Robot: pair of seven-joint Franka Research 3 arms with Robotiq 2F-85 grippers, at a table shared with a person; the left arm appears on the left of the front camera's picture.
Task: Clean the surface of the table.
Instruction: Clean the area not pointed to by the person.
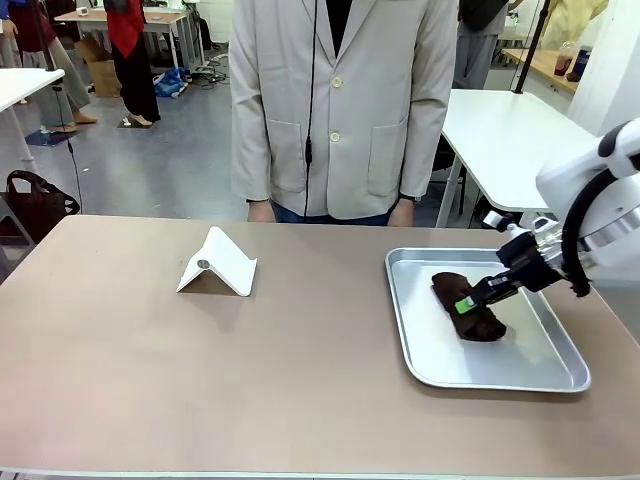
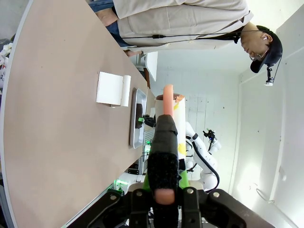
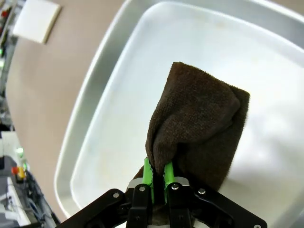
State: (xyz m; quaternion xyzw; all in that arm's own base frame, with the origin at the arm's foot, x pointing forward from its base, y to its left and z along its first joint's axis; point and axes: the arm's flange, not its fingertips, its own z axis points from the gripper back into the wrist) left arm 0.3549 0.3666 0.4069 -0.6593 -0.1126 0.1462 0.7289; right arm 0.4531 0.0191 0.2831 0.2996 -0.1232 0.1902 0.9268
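Observation:
The brownish table (image 1: pixel 300 390) spreads across the front view, and it runs along the left of the left wrist view as the table (image 2: pixel 47 118). At its right a dark brown cloth (image 1: pixel 482 322) lies in a silver tray (image 1: pixel 420 372). My right gripper (image 1: pixel 465 305) is shut on the cloth's middle. From the right wrist, the cloth (image 3: pixel 204 118) bunches up between the green pads of that gripper (image 3: pixel 156 176), over the tray (image 3: pixel 95 71). My left gripper (image 2: pixel 165 183) is shut on a black, pink-tipped object (image 2: pixel 165 142); what it is I cannot tell.
A white folded stand (image 1: pixel 218 265) sits left of centre on the table. A person in a light jacket (image 1: pixel 340 100) stands at the far edge with both hands hanging at the sides. White-topped tables stand behind.

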